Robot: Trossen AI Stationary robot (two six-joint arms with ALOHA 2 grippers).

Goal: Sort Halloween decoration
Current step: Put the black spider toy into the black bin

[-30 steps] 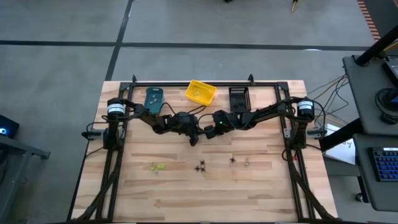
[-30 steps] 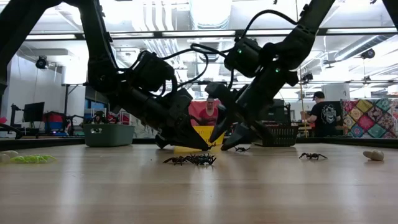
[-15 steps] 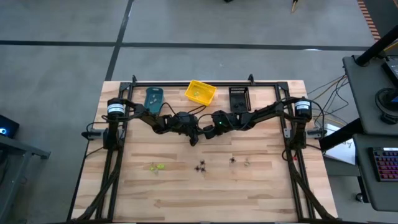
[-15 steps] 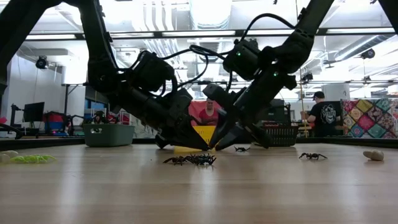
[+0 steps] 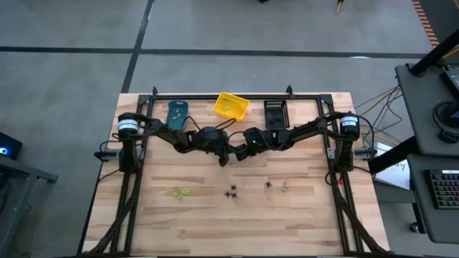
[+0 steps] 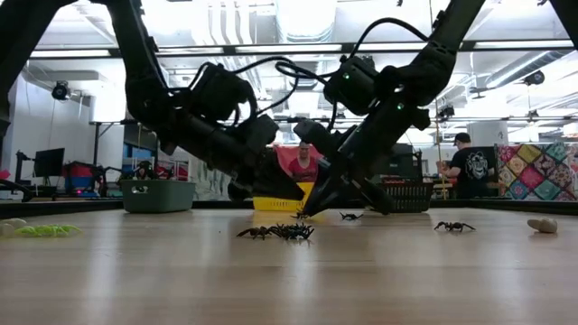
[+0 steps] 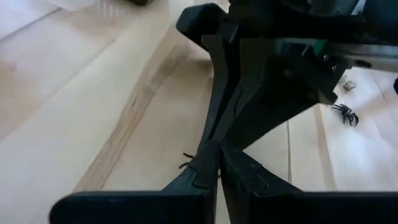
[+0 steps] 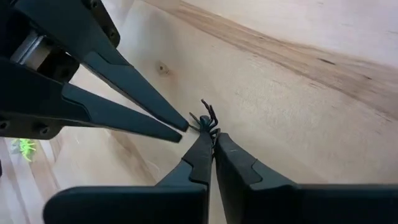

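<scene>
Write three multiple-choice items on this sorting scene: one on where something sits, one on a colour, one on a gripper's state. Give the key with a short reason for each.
1. Where does the yellow bin stand?
A. At the table's far edge, between the teal bin and the black bin
B. At the near edge, beside the black spiders
C. Off the table, on the floor

2. What colour is the trinket lying farthest toward the left arm's side?
A. Red
B. Yellow-green
C. Blue

3. How is the right gripper?
A. Wide open above the bins
B. Out of sight
C. Shut on a black spider at the table top

Key: 1 A, the high view shows the three bins in a row at the far edge. 2 B, it shows yellow-green on the wood. 3 C, the right wrist view shows the fingertips together with the spider's legs sticking out, the left gripper close by.
</scene>
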